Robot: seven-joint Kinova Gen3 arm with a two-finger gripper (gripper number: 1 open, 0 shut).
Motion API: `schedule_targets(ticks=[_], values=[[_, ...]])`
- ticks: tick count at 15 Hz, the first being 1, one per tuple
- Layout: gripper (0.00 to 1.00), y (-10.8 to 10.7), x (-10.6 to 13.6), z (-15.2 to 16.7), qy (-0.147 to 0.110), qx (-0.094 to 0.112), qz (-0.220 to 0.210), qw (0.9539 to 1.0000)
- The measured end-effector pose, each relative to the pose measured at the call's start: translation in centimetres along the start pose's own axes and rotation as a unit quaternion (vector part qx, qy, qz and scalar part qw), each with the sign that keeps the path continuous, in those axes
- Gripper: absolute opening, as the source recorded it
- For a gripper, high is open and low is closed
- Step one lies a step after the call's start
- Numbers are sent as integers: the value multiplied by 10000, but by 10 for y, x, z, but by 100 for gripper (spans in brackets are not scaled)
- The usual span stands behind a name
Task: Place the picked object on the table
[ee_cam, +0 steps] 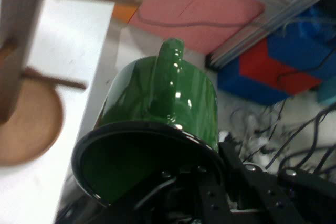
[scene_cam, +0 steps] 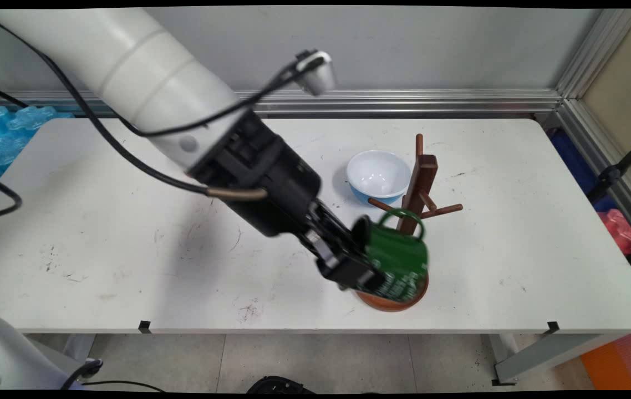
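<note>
- White and scuffed, the table [scene_cam: 127, 266] runs across the main view below a grey wall, with an aluminium rail along its far edge.
- Reaching down from the upper left, the arm carries its black gripper [scene_cam: 361, 270] low over the table's near right part.
- The gripper's fingers are clamped on the rim of a green mug [scene_cam: 398, 260], one finger inside the mouth and one outside.
- The mug is held off the table and tilted on its side, its mouth toward the gripper and its handle [scene_cam: 402, 215] uppermost.
- In the hand view the mug's [ee_cam: 163, 103] dark rim and glossy green wall fill the middle, the handle [ee_cam: 169, 64] pointing toward the camera.
- A dark wooden mug tree [scene_cam: 421, 183] stands just behind the mug, its round base [scene_cam: 398, 302] partly hidden beneath it; the handle lies close to the tree's lower pegs.
- A white bowl [scene_cam: 378, 174] with a blue outside sits just left of the tree's post, farther back on the table.
</note>
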Motion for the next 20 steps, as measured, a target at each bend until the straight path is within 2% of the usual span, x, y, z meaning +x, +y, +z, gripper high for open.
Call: schedule_targets(ticks=[4,7,11,13,16,20], values=[[0,-12,-8,-30,-252,335,124,9990],[0,-24,-14,-52,-461,638,211,9967],[0,-41,-22,-78,-783,1025,362,9910],[0,-51,-25,-89,-985,1242,488,9861],[0,-64,-28,-103,-1317,1550,708,9765],[0,-83,-33,-116,-1919,1984,1113,9547]])
